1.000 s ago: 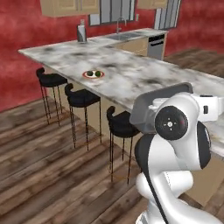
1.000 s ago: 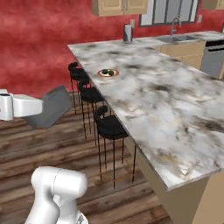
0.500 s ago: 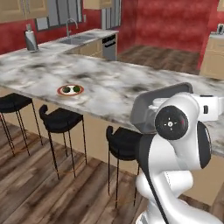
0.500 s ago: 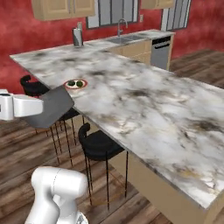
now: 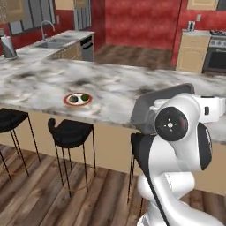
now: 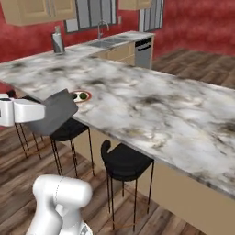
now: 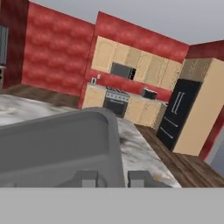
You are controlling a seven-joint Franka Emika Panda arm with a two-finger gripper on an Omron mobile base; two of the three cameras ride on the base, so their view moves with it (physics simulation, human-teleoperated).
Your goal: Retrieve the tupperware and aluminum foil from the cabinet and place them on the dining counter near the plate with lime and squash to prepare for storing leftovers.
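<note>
- We hold the tupperware [image 7: 57, 144] pinched in our gripper [image 7: 113, 178]; in the hand view its dark grey wall rises just above the two finger tips, which are closed on either side of it
- In the right base view the tub [image 6: 54, 111] sits tilted at the end of the hand, raised at the near edge of the dining counter [image 6: 151, 103]
- Just beyond the gripper lies the plate [image 6: 81, 96], with dark food pieces on it, close to the tub but apart from it
- Below the gripper stand black stools [image 6: 124, 161] on the wooden floor
- In the left base view the tub [image 5: 154, 108] shows to the right of the plate [image 5: 77, 99], partly hidden by the arm
- Far beyond the gripper a sink [image 6: 106, 41] sits at the back counter
</note>
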